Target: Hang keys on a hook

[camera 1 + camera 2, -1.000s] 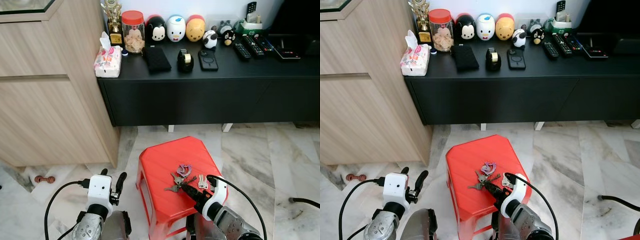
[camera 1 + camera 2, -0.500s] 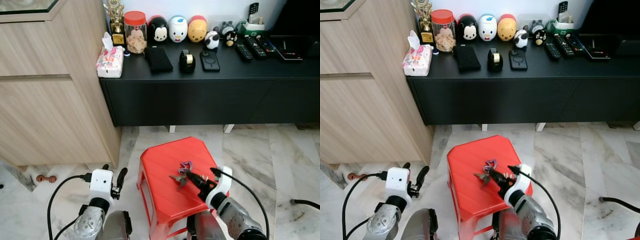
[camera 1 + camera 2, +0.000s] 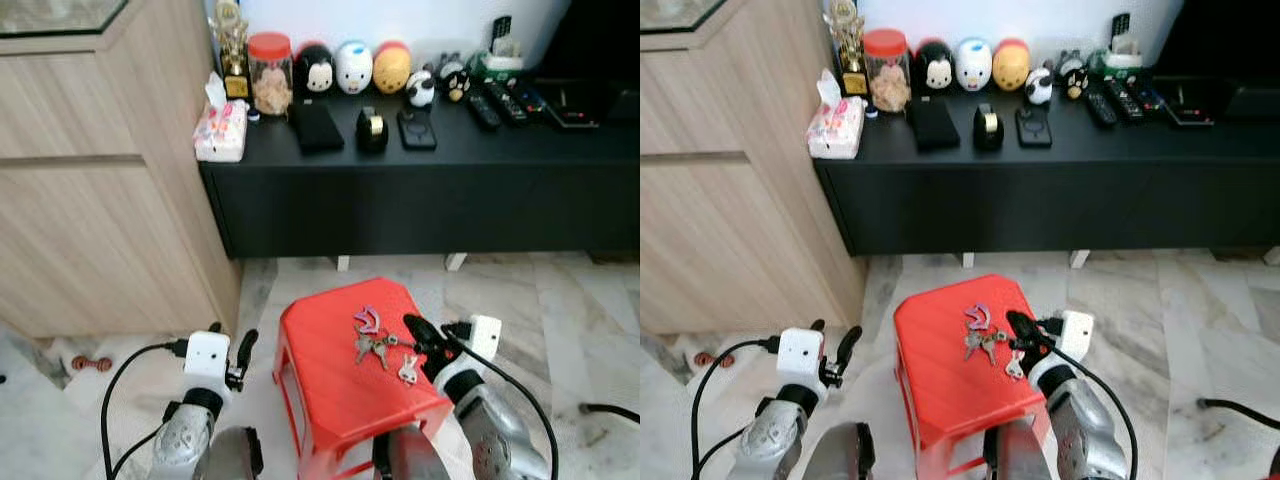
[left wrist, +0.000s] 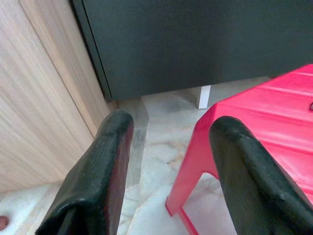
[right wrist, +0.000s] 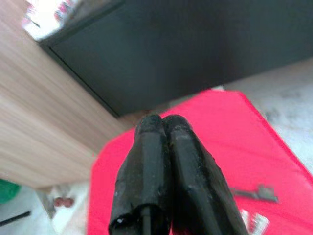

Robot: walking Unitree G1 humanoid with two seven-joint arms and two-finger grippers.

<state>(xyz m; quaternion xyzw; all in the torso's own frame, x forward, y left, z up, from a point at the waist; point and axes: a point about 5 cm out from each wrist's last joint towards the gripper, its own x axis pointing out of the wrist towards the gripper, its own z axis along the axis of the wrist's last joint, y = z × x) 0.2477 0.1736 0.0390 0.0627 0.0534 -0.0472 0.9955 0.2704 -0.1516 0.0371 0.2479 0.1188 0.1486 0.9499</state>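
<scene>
Red plastic is what we look down on: a stool (image 3: 350,385) standing on the marble floor (image 3: 560,300) in front of a long black cabinet (image 3: 420,190). On the stool's top lies the bunch of keys (image 3: 375,340), with a purple tag at its far end and one small rabbit-shaped charm a little apart toward our right side. Our right gripper (image 3: 412,328) hovers just beside the bunch, at the stool's right edge; its two black fingers (image 5: 156,171) are pressed together with nothing between them, and in the right wrist view a single key shows on the red surface below them. Whether the fingertips touch the keys we cannot tell, since the head views are somewhat blurred. Our left gripper (image 4: 168,147) hangs low beside the stool's left side, fingers spread wide and holding nothing, with the pale wooden cupboard (image 3: 100,180) nearby. On the cabinet top stand a red-lidded jar (image 3: 270,70), a tissue pack (image 3: 222,125), round character figures (image 3: 353,66) and several remote controls (image 3: 505,100).
</scene>
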